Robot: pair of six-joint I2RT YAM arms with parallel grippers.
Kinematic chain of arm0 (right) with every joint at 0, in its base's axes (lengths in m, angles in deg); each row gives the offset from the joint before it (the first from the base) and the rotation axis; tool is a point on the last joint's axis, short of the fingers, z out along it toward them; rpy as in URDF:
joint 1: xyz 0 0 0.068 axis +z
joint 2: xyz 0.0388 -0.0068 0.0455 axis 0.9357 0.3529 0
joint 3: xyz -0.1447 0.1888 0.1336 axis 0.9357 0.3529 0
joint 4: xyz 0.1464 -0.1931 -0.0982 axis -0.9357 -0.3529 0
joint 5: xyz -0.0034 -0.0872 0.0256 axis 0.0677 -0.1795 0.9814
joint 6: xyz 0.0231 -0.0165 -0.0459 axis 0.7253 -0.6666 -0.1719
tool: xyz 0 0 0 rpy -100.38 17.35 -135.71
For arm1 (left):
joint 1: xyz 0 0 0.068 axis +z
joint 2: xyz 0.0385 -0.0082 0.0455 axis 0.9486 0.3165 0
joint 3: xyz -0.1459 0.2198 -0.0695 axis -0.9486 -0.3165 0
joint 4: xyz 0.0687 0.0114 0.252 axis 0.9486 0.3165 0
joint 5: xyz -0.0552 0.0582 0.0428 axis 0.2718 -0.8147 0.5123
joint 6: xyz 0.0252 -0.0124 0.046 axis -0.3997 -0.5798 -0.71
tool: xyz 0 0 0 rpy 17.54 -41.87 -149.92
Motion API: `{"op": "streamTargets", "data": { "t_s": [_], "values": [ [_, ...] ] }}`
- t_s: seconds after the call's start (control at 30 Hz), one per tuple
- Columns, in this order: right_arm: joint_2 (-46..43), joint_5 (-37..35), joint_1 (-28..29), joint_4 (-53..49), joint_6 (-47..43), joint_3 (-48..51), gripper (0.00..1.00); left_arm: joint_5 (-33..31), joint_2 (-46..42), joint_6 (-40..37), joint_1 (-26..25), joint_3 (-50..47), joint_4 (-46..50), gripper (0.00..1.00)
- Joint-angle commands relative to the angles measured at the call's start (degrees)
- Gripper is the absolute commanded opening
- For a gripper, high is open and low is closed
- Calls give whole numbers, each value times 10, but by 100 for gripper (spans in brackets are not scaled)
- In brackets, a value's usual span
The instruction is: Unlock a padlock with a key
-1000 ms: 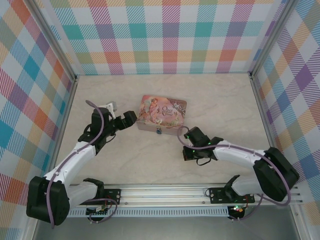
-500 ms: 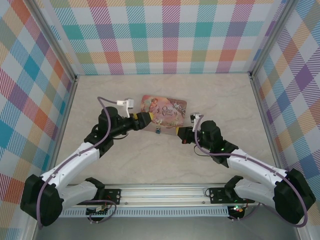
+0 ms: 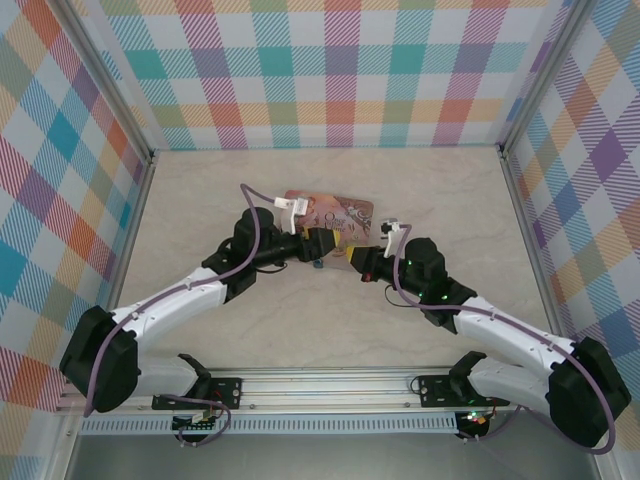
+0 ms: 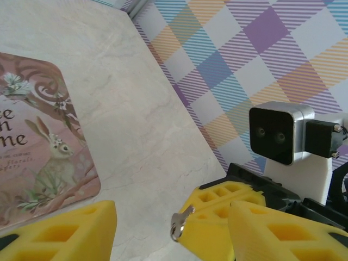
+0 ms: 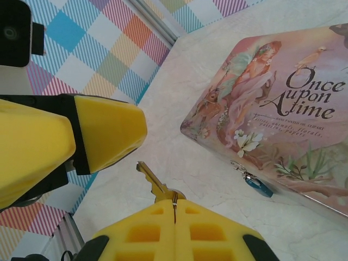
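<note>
Left pincer (image 3: 320,243) advanced, open — right pincer (image 5: 174,213) clamps key (image 5: 154,184), blade aimed at left pincer

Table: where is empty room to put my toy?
The table is bare between the tin and the back wall, and out to both sides. It's crowded in front of the tin, with the left tool, the right tool holding the key, and the padlock.

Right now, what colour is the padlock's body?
Blue: the padlock shows best in the right wrist view.
</note>
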Motion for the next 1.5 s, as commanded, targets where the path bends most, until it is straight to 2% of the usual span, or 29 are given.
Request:
{"op": "streamTargets", "data": {
  "t_s": [0.0, 0.3, 0.57, 0.7, 0.73, 0.8, 0.9, 1.1, 1.2, 1.37, 1.47],
  "values": [
    [9, 15, 6, 23, 5, -23, 0, -1, 13, -17, -14, 25, -19, 56],
    [18, 17, 12, 20, 4, -32, 0, -24, 46, -30, -36, 39, 0, 44],
    [14, 17, 12, 13, 0, -30, 0, -37, 51, -31, -38, 41, 5, 18],
    [8, 18, 12, 4, 0, -25, 0, -44, 42, -39, -39, 43, 11, 1],
    [4, 19, 10, 3, 0, -22, 0, -47, 38, -44, -38, 43, 15, 0],
    [-8, 37, 2, 9, 0, -13, 6, -53, 25, -59, -39, 45, 24, 0],
    [-25, 105, -32, 26, 5, 1, 22, -51, 5, -89, -38, 53, 39, 0],
    [-44, 267, -137, 150, 73, 46, 47, -15, -22, -148, -38, 88, 84, 0],
    [-43, 310, -152, 213, 81, 47, 57, 5, -28, -167, -37, 111, 105, 0],
    [-19, 372, -152, 280, 91, 22, 66, 41, -27, -181, -38, 141, 122, 0],
    [0, 382, -151, 301, 94, 7, 65, 55, -23, -180, -38, 150, 121, 0]
  ]
}}
